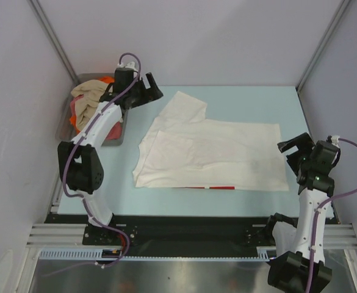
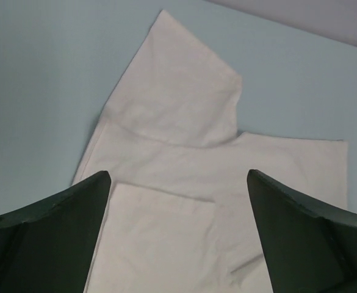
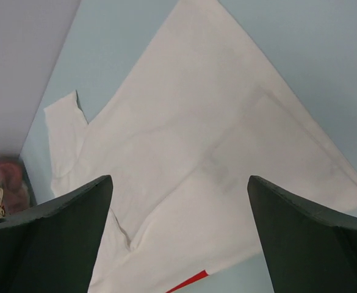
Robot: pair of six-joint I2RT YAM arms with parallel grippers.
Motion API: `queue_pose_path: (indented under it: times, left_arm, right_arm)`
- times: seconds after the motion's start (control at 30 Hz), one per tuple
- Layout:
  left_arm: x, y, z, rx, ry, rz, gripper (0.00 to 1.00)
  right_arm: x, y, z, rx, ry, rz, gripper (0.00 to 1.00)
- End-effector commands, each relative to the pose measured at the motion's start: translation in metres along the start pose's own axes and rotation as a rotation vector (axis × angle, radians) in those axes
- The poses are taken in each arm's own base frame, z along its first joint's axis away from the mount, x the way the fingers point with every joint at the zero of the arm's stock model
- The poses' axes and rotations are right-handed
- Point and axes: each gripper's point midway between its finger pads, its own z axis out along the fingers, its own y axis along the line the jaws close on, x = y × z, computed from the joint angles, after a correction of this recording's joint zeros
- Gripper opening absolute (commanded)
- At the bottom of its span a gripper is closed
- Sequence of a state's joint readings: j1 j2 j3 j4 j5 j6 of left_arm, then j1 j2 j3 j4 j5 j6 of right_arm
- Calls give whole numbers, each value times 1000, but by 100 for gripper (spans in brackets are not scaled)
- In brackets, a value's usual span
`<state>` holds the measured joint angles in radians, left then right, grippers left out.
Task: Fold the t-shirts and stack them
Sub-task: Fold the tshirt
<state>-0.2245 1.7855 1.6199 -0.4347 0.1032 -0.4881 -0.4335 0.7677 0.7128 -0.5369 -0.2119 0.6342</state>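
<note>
White t-shirt (image 1: 215, 155) lies partly folded (red print (image 1: 218, 187) seemingly underneath).

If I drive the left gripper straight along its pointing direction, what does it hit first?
Probably the white t-shirt spread on the table: the left gripper, open, aims at its folded-over part, nothing in between. Depth is unclear.

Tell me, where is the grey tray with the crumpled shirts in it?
In the top view, the grey rectangular tray sits at the far-left corner of the table, left of the flat white cloth t-shirt.
</note>
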Motion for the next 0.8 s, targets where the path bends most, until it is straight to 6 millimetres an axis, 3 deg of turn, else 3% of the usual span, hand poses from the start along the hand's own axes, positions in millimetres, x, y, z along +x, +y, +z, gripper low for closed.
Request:
queue_pose_path:
  times: [0.0, 0.07, 0.1, 0.13, 0.17, 0.2, 0.23, 0.37, 0.43, 0.57, 0.77]
  left_arm:
    - [-37, -39, 17, 259, -79, 77, 100]
    - [-50, -62, 21, 398, -71, 91, 100]
    - [-30, -48, 56, 368, 14, 75, 100]
    - [-66, -64, 51, 388, -58, 126, 100]
    - [-70, -57, 67, 348, -60, 121, 100]
    - [-53, -40, 98, 305, -1, 101, 100]
    - [-76, -49, 100, 312, -56, 107, 100]
    - [-80, -32, 145, 254, -101, 49, 100]
    - [-62, -22, 167, 255, -78, -4, 99]
    - [-45, -13, 201, 276, -78, -81, 94]
    - [-27, -3, 232, 267, -77, -174, 91]
  right_arm:
    - [0, 18, 10, -69, 21, -28, 100]
    - [2, 23, 15, -77, 57, -31, 99]
    - [4, 25, 17, -80, 76, -32, 100]
    - [6, 26, 20, -79, 93, -32, 100]
    - [8, 30, 21, -93, 113, -32, 100]
    - [14, 30, 27, -87, 147, -31, 100]
    - [17, 32, 29, -93, 164, -29, 100]
    - [31, 42, 38, -107, 234, -45, 100]
    - [39, 48, 40, -116, 257, -70, 100]
    - [47, 56, 43, -143, 269, -99, 100]
    - [56, 60, 49, -162, 302, -115, 100]
